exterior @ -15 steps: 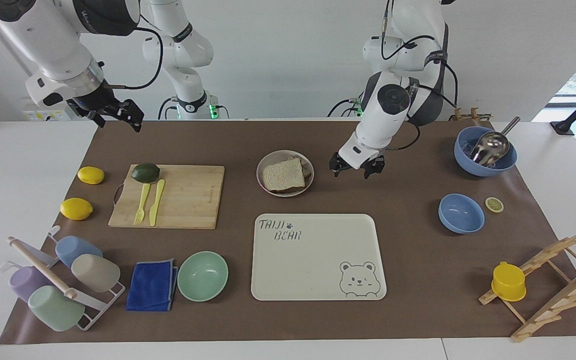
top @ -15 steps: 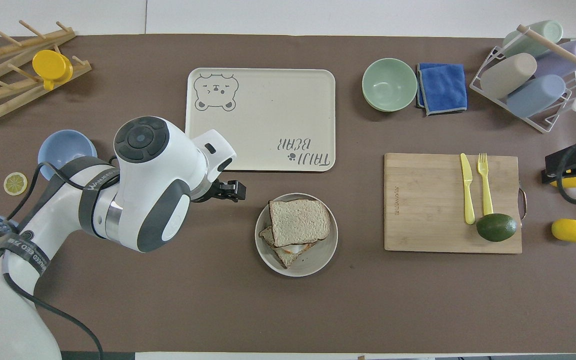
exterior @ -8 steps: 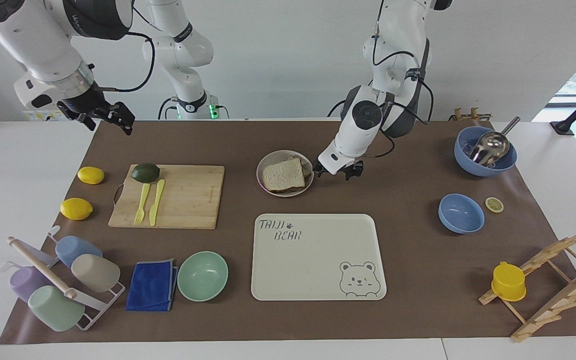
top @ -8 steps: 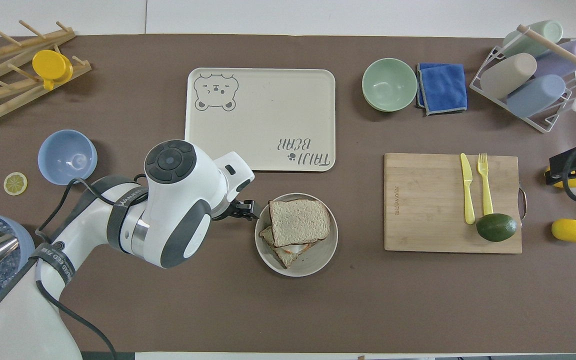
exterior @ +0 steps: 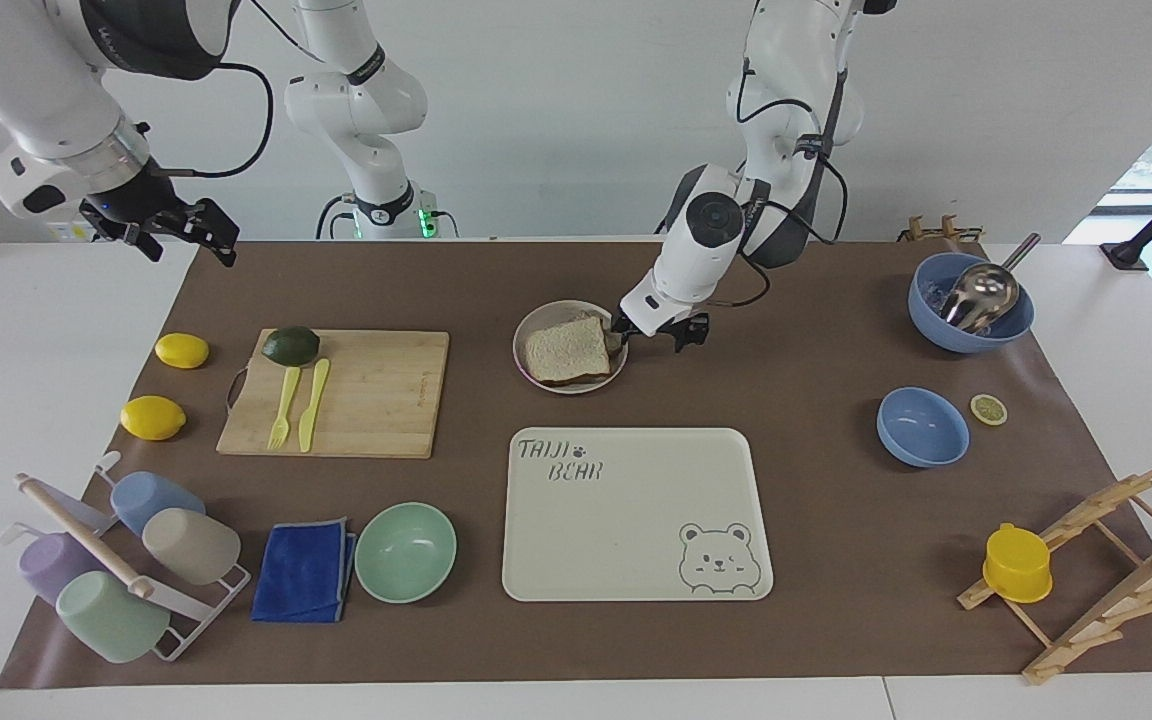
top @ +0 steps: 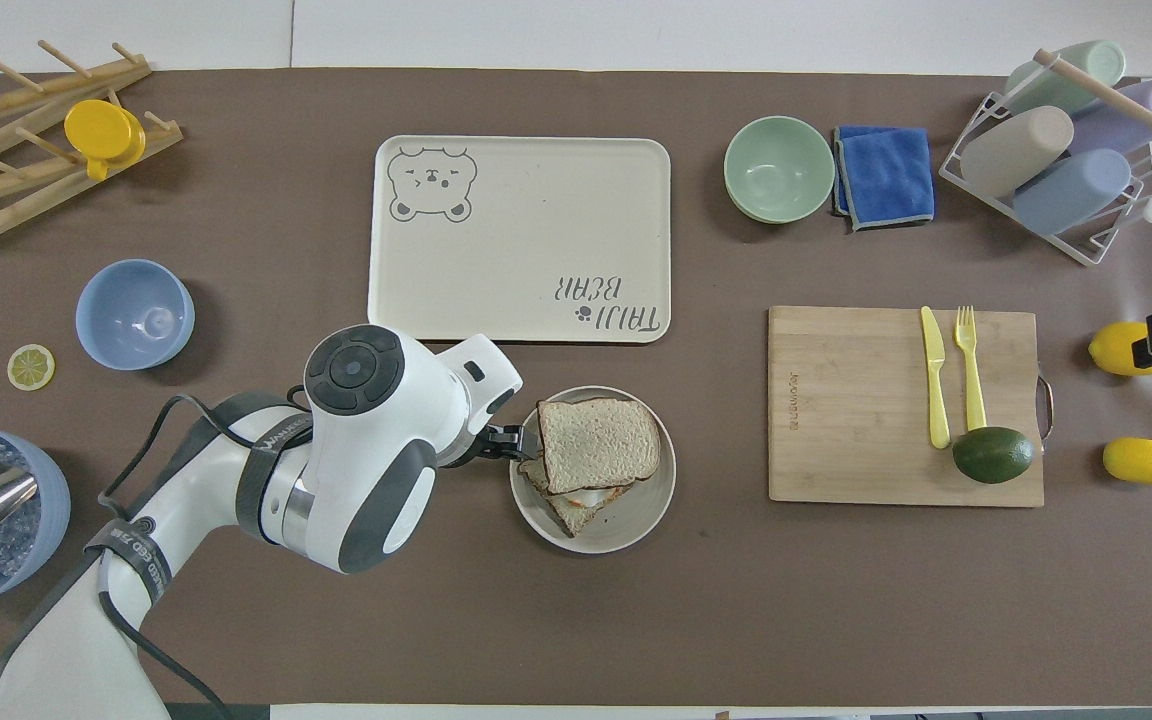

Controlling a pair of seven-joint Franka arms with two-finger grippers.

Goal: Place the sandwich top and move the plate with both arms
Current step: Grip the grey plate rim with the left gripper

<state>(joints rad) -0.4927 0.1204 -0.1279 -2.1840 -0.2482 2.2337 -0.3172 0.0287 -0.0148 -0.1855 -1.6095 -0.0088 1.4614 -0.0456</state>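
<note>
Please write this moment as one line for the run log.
left gripper: open, at plate rim | right gripper: open, raised over right arm's table end | sandwich top: on sandwich

You get bright, even, sharp light on the bench (exterior: 816, 520), with a soft shadow directly under the left hand (exterior: 652, 333), a glint on the steel ladle (exterior: 981, 292) toward that arm's end, and daylight glaring at a window nearby.

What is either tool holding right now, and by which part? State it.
Nothing is held. The left tool is open at the rim of the plate, not closed on it. The right tool is open and raised over the table's right-arm end.
</note>
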